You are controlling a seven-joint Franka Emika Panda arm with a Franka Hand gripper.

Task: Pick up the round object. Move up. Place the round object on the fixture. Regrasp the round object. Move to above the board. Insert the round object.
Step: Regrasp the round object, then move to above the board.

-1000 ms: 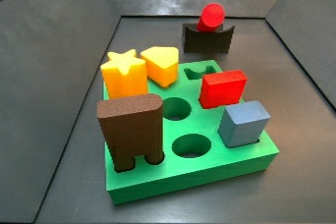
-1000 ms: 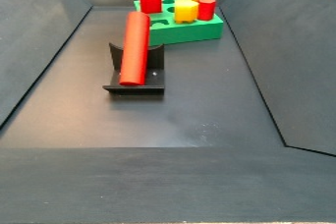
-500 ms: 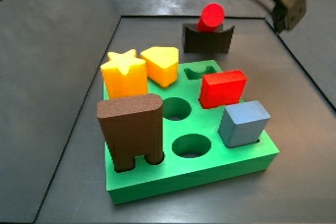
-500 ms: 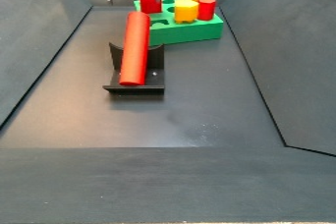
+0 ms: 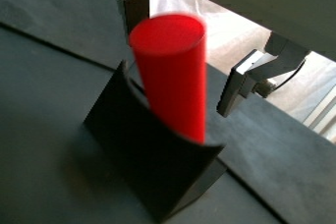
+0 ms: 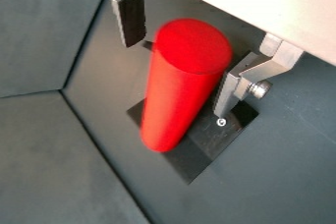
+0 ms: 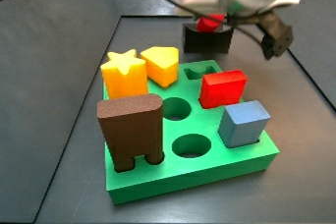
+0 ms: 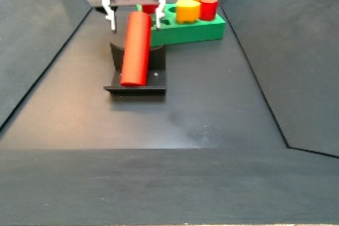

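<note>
The round object [image 8: 135, 48], a smooth red cylinder, leans at a slant in the dark fixture [image 8: 138, 83], its upper end toward the green board [image 8: 199, 30]. My gripper [image 8: 133, 16] has come down over that upper end and is open. In both wrist views the silver fingers [image 6: 132, 17] [image 5: 250, 75] stand on either side of the round object [image 6: 182, 81] [image 5: 176, 66] with gaps showing. In a side view the gripper [image 7: 231, 24] hides only the top part of the round object [image 7: 206, 22] above the fixture [image 7: 205, 41].
The board [image 7: 210, 169] carries a brown arch block [image 7: 129, 130], a yellow star [image 7: 124, 73], a yellow block [image 7: 161, 65], a red cube [image 7: 223, 87] and a grey-blue cube [image 7: 245, 123]. Dark sloping walls [image 8: 40, 71] enclose the floor.
The gripper has come down from above into view and now straddles the upper end of the round object. The round object and fixture have not moved.
</note>
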